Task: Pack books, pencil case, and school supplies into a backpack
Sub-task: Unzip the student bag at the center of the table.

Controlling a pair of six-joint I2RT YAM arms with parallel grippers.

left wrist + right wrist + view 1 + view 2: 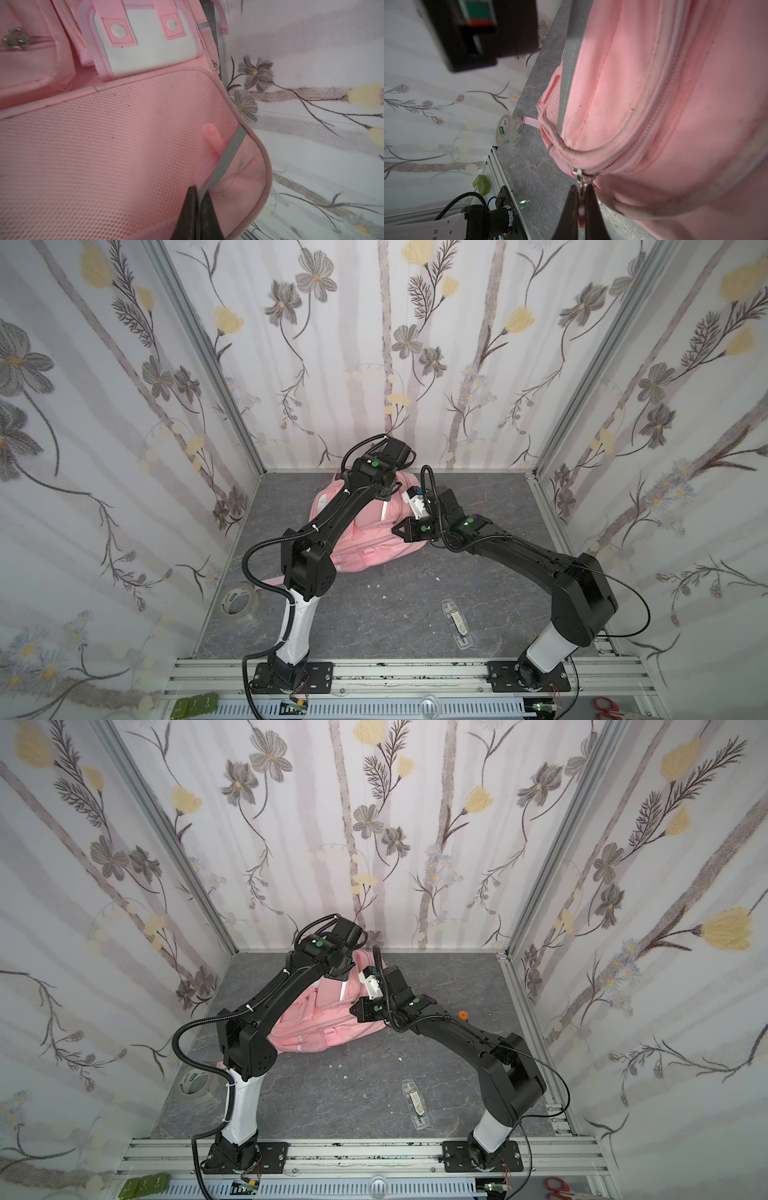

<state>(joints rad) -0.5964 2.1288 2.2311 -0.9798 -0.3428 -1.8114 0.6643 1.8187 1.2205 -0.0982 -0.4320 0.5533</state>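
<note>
The backpack lies on the table near the middle of the far edge, with its far end close to the back wall. The left claw is pressed together on the grey strip beside the mesh panel, at that far end. The right claw is pressed together on the metal zip pull, on the side of the backpack toward the right edge. The zip teeth that show in the right wrist view look closed.

The backpack is soft cloth, and I judge it light and floppy. It will sag and follow a pull, so one claw should hold the cloth while the other draws the zip pull along the zip line. The zip pull is small, hard and smooth, so it may slip out. The strip is thin but sewn down, which makes it a good place to hold.

The tape is at the left edge, toward the front-left corner. It is stiff and light, and best taken across its wall. The case lies flat toward the front edge, right of the middle. It looks thin and slippery. I cannot find the books and the pencil case in any view.

There is little room behind the backpack. The front half of the table is mostly free. Both arms are close together over the backpack.
</note>
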